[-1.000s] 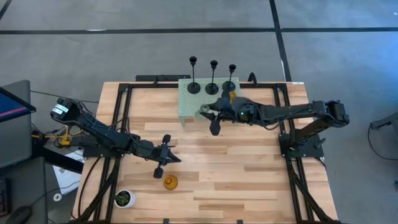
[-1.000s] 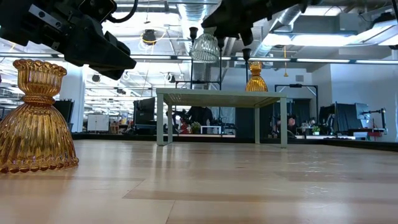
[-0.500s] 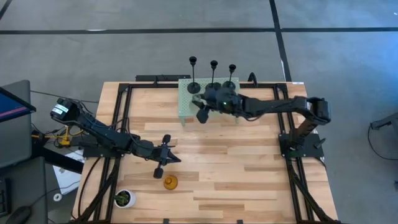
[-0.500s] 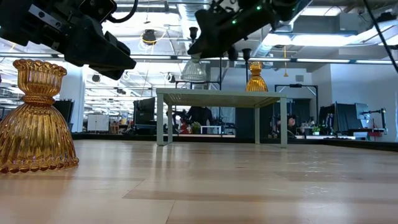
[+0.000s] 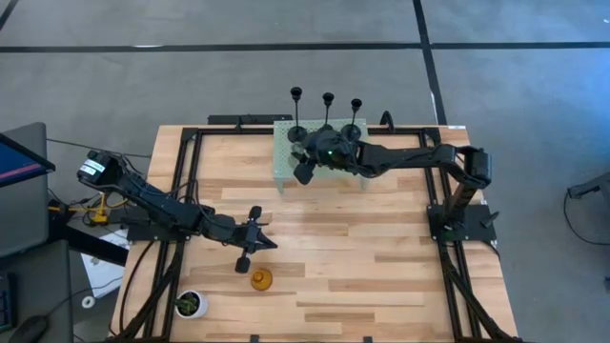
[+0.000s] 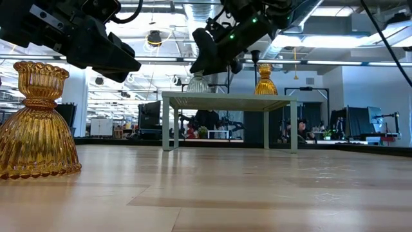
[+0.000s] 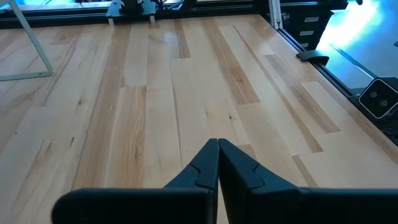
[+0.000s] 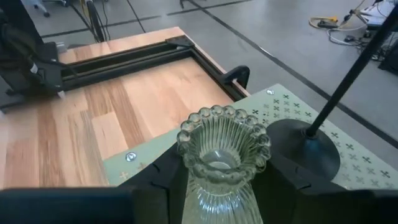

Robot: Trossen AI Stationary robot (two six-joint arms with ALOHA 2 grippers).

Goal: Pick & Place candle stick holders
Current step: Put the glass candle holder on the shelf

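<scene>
On green stand (image 5: 284, 164), three black holders (image 5: 326, 122), right tool (image 8: 224, 177) gripping one grey holder (image 8: 222, 158)

— Black holders? 
— Three black candle stick holders (image 5: 325, 120) upright in a row along the far edge of the pale green stand (image 5: 282, 164), round bases, thin tall stems. 
— Bulbous ones? 
— Pale grey ribbed holder (image 8: 222, 163) upright, gripped between the right gripper (image 8: 221, 180) fingers, at the stand top. Amber holder (image 6: 264, 80) upright on the stand. Another amber holder (image 5: 261, 279) upright on the wooden table (image 5: 381, 267) near its front edge.
</scene>
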